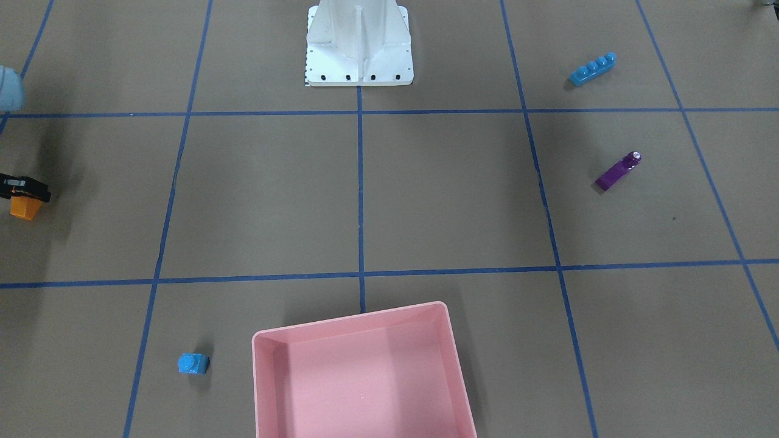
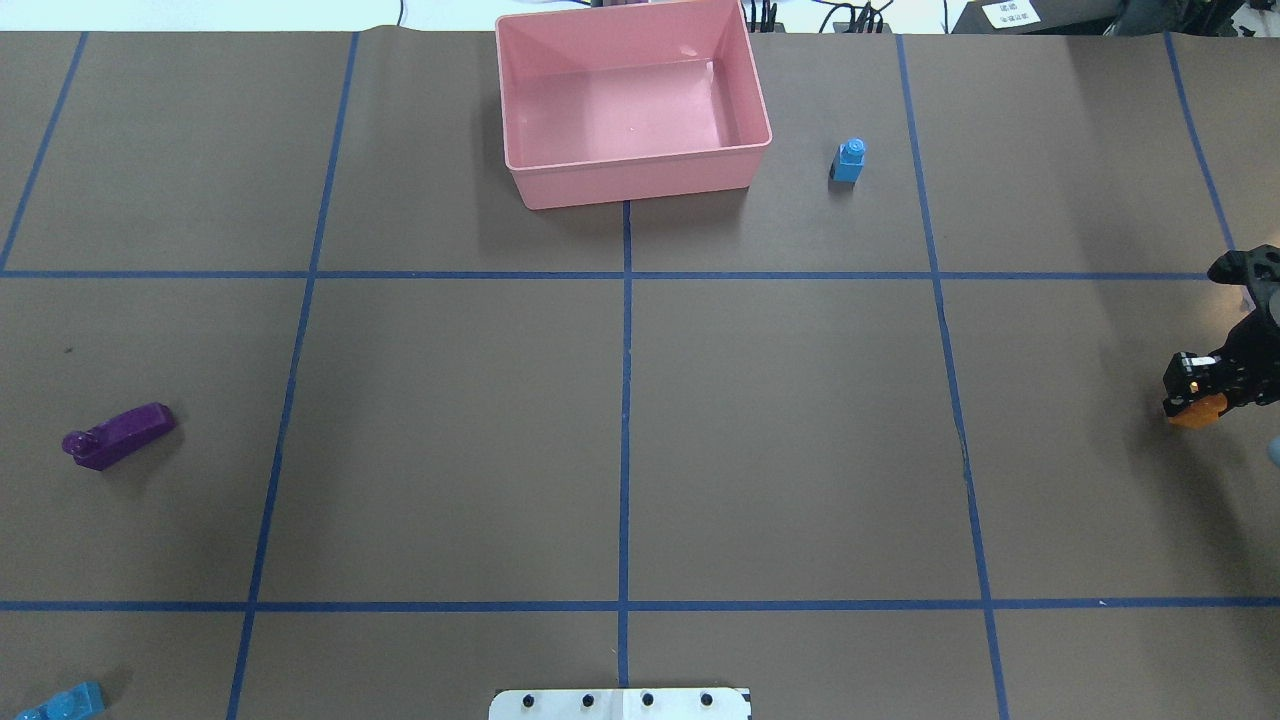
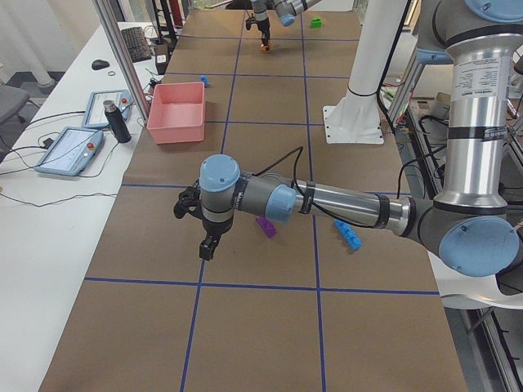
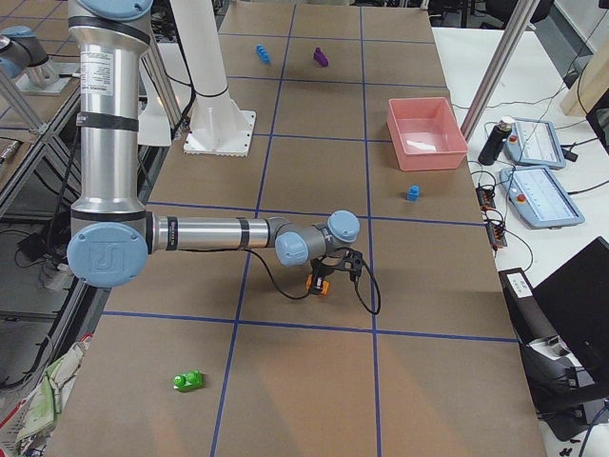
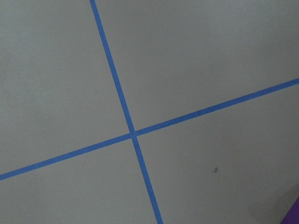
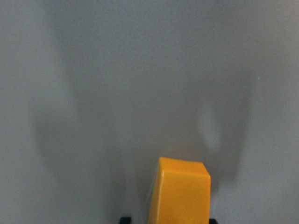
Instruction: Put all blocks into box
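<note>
The box (image 2: 630,190) sits at the table's far edge with nothing in it, so no block is in yet. The left gripper (image 3: 208,245) hangs over bare table near the purple block (image 2: 120,435); how its fingers stand cannot be told. The right gripper (image 2: 1195,398) is closing around the orange block (image 2: 1200,413), well apart from the box. The long blue block (image 1: 592,69), the small blue block (image 2: 849,162) near the box, and the green block (image 4: 188,381) lie untouched. A white label (image 2: 1008,13) beyond the table is too small to read.

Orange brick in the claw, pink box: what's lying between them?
Between the orange block and the box, only the small blue block stands, near the box, per overhead view.
</note>
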Controlling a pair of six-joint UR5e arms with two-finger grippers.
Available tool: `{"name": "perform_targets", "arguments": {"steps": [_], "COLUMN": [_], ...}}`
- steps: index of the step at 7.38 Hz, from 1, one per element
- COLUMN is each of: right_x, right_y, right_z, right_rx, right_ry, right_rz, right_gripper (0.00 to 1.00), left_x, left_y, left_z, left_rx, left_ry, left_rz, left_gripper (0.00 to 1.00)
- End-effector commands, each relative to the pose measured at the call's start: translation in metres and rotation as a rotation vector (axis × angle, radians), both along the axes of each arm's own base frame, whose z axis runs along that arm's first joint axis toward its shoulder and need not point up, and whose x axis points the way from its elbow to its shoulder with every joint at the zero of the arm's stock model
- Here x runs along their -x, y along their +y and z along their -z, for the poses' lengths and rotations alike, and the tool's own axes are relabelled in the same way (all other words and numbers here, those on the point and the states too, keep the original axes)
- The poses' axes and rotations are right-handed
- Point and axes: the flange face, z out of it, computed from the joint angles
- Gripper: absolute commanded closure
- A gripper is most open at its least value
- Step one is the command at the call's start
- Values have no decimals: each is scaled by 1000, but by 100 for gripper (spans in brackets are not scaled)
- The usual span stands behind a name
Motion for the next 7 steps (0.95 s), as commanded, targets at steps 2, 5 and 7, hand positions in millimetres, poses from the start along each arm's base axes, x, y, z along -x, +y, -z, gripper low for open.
{"name": "perform_targets", "arguments": {"steps": [2, 5, 7], "right_x": [-49, -89, -86], "right_y": [-11, -18, -49], "right_z": [55, 138, 211], "right_rx": [-97, -250, -378], "right_ry": [-47, -113, -170], "right_rz": [-99, -179, -196], "right_gripper": [100, 100, 100], "left_x": [-32, -83, -130], "left_y": [1, 16, 45], "left_z": [8, 1, -1], "left_rx": [27, 122, -33], "left_ry": [22, 43, 71], "left_rz": [-30, -25, -140], "left_gripper": [0, 0, 1]}}
